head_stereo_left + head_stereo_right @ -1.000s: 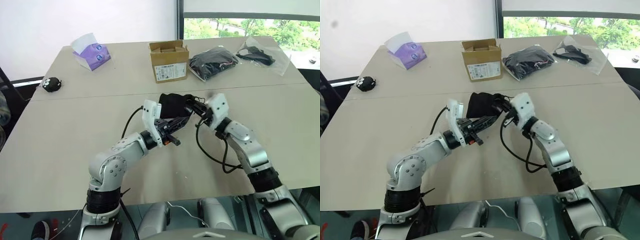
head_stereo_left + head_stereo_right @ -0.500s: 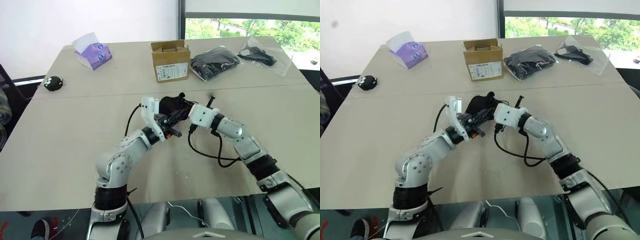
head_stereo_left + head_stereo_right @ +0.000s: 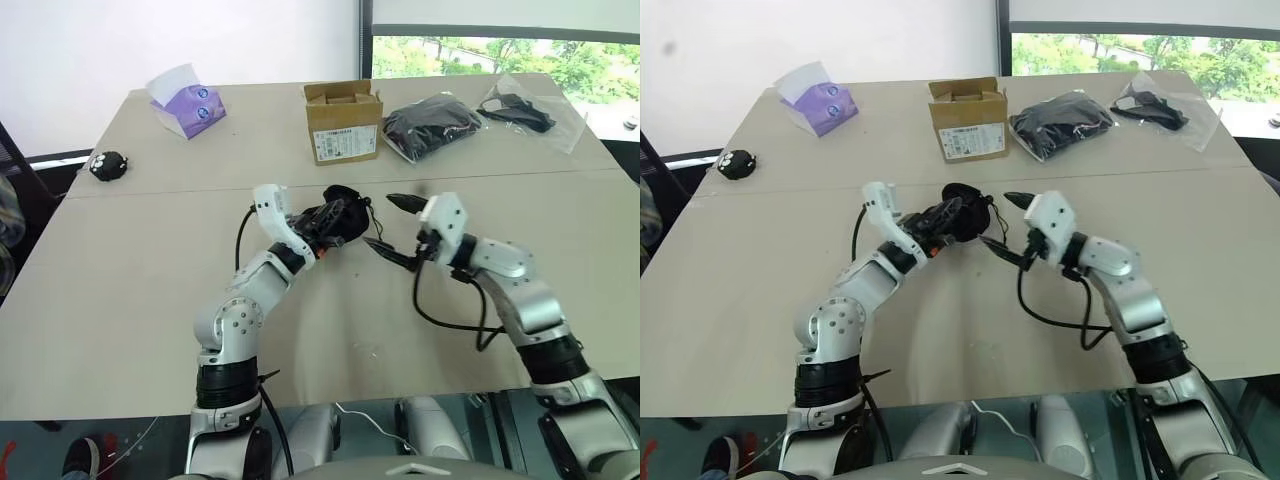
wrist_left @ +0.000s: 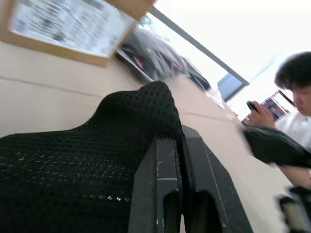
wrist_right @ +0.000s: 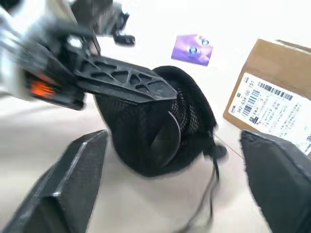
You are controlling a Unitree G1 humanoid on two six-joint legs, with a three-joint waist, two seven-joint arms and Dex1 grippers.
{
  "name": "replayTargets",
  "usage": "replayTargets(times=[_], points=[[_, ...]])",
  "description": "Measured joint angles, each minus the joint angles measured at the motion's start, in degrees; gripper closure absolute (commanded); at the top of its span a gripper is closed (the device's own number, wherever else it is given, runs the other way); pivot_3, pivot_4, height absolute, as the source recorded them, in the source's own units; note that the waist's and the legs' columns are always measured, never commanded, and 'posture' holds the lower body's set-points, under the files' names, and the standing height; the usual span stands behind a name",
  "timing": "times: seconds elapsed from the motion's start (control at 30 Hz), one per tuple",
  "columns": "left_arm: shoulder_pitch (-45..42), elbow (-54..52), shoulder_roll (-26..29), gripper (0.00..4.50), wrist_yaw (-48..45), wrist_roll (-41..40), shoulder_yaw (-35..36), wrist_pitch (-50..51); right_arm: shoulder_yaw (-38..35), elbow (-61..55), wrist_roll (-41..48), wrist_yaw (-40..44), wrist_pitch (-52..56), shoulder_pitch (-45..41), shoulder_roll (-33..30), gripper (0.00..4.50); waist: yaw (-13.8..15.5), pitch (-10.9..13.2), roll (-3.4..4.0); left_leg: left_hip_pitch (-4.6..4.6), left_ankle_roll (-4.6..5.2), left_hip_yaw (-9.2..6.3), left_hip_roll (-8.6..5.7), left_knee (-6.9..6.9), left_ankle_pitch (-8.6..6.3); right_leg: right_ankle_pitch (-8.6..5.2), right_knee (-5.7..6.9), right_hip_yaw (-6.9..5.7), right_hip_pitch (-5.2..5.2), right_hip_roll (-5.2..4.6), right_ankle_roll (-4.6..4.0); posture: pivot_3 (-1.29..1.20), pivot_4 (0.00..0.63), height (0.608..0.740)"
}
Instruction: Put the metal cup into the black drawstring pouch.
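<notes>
Your right gripper [image 3: 392,226] is spread wide with nothing in it, hanging over the middle of the bench [image 3: 120,300] just beside the pouch [image 3: 338,214]. Your left gripper [image 3: 335,222] is clamped tight on the pouch fabric, holding it up off the bench. Through the mesh you can see the cup [image 5: 165,138] sitting inside. Along the far edge: tissue pack [image 3: 184,103], cardboard box [image 3: 343,122], and plastic bags [image 3: 430,123] toward the far right corner.

The metal cup [image 5: 164,141] sits inside the black drawstring pouch [image 5: 155,126], mostly hidden by mesh. Behind the pouch, the cardboard box [image 5: 277,99] is cut off at the edge, and a person [image 4: 296,97] shows blurred.
</notes>
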Motion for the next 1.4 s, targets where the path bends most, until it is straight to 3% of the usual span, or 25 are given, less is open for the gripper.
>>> replayTargets(times=[0.1, 0.23, 0.4, 0.67, 0.77, 0.87, 0.93, 1.0, 1.23, 1.4], points=[[0.0, 0.0, -0.7, 4.5, 0.9, -0.8, 1.0, -0.1, -2.1, -2.0, 2.8, 0.8, 6.6, 1.8, -3.4, 0.27, -0.1, 0.0, 0.0, 0.02, 0.0, 0.01, 0.01, 0.0, 0.0, 0.0, 0.04, 0.01, 0.0, 0.02, 0.0, 0.0, 0.15, 0.74], [0.5, 0.0, -1.0, 4.5, 1.2, -1.7, 1.3, 0.0, 1.2, 4.4, -3.3, 0.6, 5.6, 2.1, -4.6, 0.27, -0.4, 0.0, 0.0, 0.08, 0.0, 0.1, 0.03, -0.01, 0.0, 0.0, 0.09, 0.08, -0.01, 0.08, 0.0, 0.0, 0.15, 0.74], [2.0, -0.8, -0.3, 4.5, 0.9, -2.8, 1.2, 0.4, 6.9, 10.5, -9.4, -3.1, 5.4, -1.6, 2.3, 0.27, -0.4, 0.0, 0.0, 0.09, -0.01, 0.12, 0.09, 0.02, 0.0, 0.0, 0.09, 0.1, -0.02, 0.09, 0.0, 0.0, 0.15, 0.74], [3.1, -1.4, 1.0, 4.5, 1.3, -2.9, 1.3, 1.2, 6.1, 21.5, -11.7, -10.7, 8.2, -8.3, 11.2, 0.27, -0.3, 0.0, -0.03, 0.04, 0.0, 0.03, 0.01, 0.05, 0.0, 0.0, 0.07, 0.01, -0.02, 0.09, 0.0, 0.0, 0.15, 0.74], [3.3, -1.5, 1.2, 4.5, 1.8, -3.0, 1.4, 1.3, 4.8, 22.0, -11.7, -12.6, 11.2, -9.4, 12.2, 1.14, -0.2, 0.0, -0.03, 0.05, -0.01, 0.01, 0.01, 0.06, 0.0, 0.0, 0.08, -0.01, -0.01, 0.07, 0.0, 0.0, 0.15, 0.74], [3.4, -2.6, 1.2, 4.5, 2.4, -3.4, 1.6, 1.4, 4.4, 20.3, -11.9, -12.8, 13.3, -8.7, 11.9, 2.54, -0.2, 0.0, -0.05, 0.04, -0.01, -0.01, 0.0, 0.06, 0.0, 0.0, 0.07, -0.03, -0.01, 0.03, 0.0, 0.0, 0.15, 0.74], [3.4, -2.9, 1.3, 4.5, 2.5, -3.5, 1.6, 1.4, 4.3, 18.8, -12.2, -13.0, 14.0, -7.7, 11.6, 3.19, -0.3, -0.1, -0.05, 0.05, -0.01, 0.0, 0.0, 0.04, 0.0, 0.0, 0.07, -0.03, 0.0, 0.02, 0.0, 0.0, 0.15, 0.74], [3.5, -2.9, 1.4, 4.5, 2.6, -3.7, 1.5, 1.4, 4.7, 18.2, -13.4, -13.6, 13.9, -7.3, 11.3, 4.32, -0.4, -0.1, -0.06, 0.08, 0.0, 0.05, 0.01, 0.04, 0.0, 0.0, 0.09, 0.02, -0.01, 0.04, 0.0, 0.0, 0.15, 0.74], [3.6, -2.9, 1.4, 4.5, 3.4, -4.3, 1.6, 1.7, 4.6, 19.4, -15.3, -14.7, 11.1, -7.6, 11.3, 4.47, -0.4, -0.1, -0.08, 0.09, -0.01, 0.06, 0.01, 0.05, 0.0, 0.0, 0.1, 0.03, 0.0, 0.07, 0.0, 0.0, 0.15, 0.74], [4.0, -3.1, 1.5, 4.5, 4.1, -5.2, 1.6, 2.4, -1.5, 25.9, -13.8, -20.0, 3.6, -10.1, 14.2, 4.47, -0.4, 0.0, -0.07, 0.03, 0.0, 0.05, -0.02, 0.06, 0.0, 0.0, 0.08, 0.02, -0.03, 0.12, 0.0, 0.0, 0.15, 0.74]])
